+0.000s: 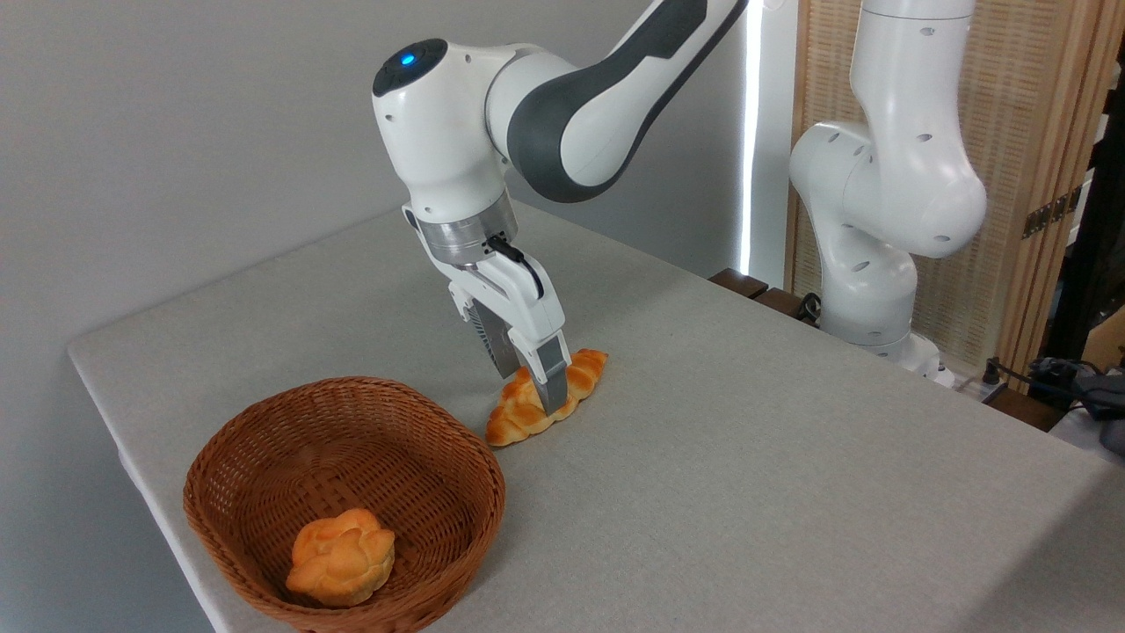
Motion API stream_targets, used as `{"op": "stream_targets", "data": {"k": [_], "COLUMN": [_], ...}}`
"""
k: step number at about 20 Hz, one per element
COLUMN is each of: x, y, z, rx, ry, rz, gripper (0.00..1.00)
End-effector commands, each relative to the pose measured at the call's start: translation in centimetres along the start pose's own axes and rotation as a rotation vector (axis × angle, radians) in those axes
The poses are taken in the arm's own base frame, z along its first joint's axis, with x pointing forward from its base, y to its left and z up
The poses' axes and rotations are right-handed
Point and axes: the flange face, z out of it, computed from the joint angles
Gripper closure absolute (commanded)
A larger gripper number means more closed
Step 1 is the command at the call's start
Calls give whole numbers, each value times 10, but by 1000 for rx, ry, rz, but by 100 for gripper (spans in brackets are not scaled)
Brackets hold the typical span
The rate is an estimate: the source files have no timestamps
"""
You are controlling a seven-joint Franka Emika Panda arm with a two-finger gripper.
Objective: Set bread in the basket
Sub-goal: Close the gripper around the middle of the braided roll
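Bread (545, 400) middle hidden by jaws (538, 387) | basket (264, 448) front rim cropped

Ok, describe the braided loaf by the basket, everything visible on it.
The braided loaf is an elongated golden-orange bread with glossy, browner bumps and tapered ends. It lies flat on the grey table, running diagonally, its lower end close to the wicker basket rim without clearly touching it. The gripper straddles its middle, one finger in front of it and the other behind; whether they already press the loaf cannot be told. It is not yet lifted.
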Motion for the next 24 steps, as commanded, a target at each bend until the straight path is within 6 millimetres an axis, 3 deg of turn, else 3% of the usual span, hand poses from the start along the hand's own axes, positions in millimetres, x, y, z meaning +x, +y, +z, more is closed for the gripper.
{"op": "stream_targets", "data": {"k": [1,4,7,9,20,24], "x": [9,9,8,9,8,15], "y": [2,1,1,1,2,11], "z": [3,3,3,3,1,-42], "rx": [34,46,46,46,45,73], "ry": [4,-3,-2,-3,-2,54], "rz": [8,14,18,23,22,27], "gripper": [0,16,57,68,69,69]}}
